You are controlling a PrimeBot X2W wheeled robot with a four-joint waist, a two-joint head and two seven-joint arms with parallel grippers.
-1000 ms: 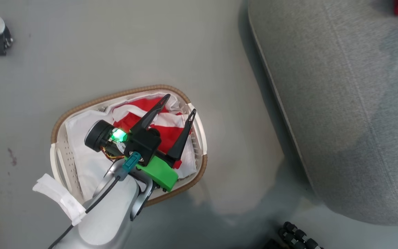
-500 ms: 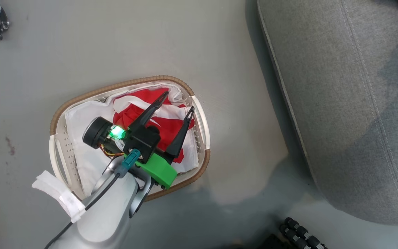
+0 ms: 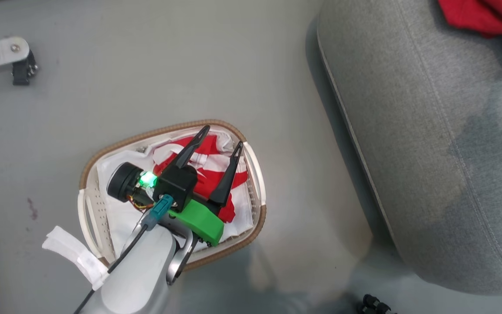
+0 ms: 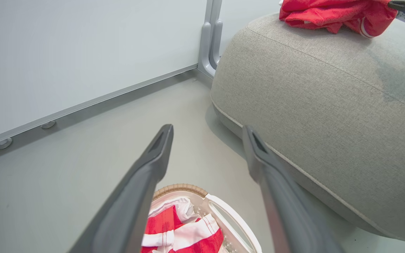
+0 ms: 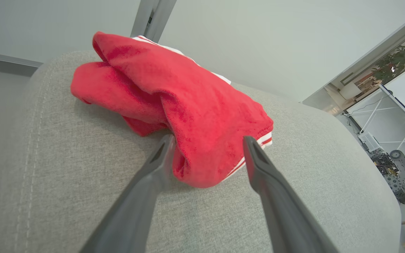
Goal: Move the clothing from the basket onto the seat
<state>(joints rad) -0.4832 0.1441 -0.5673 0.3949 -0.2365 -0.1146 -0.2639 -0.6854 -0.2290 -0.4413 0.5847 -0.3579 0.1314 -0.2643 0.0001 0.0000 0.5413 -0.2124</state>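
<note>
The white basket [image 3: 86, 205] with a brown rim stands on the floor, holding red and white striped clothing [image 3: 209, 146] on a white liner. My left gripper [image 3: 222, 137] hangs open just above it, nothing between its fingers; the left wrist view shows the gripper [image 4: 207, 129] above the basket [image 4: 232, 219] and its clothing [image 4: 183, 233]. To the right lies the big grey seat [image 3: 429, 131]. On the seat rests a red garment [image 5: 188, 102]. My right gripper [image 5: 209, 140] stands open, one finger either side of the garment's near end.
The floor is grey and bare around the basket. A pale wall with a baseboard and a metal post [image 4: 211, 45] runs behind the seat. A metal leg with a black caster [image 3: 13, 56] stands at the far left. Black wheels [image 3: 373, 303] show at the bottom edge.
The head camera has shifted. More of the red garment on the seat and part of my right gripper now show at the right edge. My left gripper stays open over the basket.
</note>
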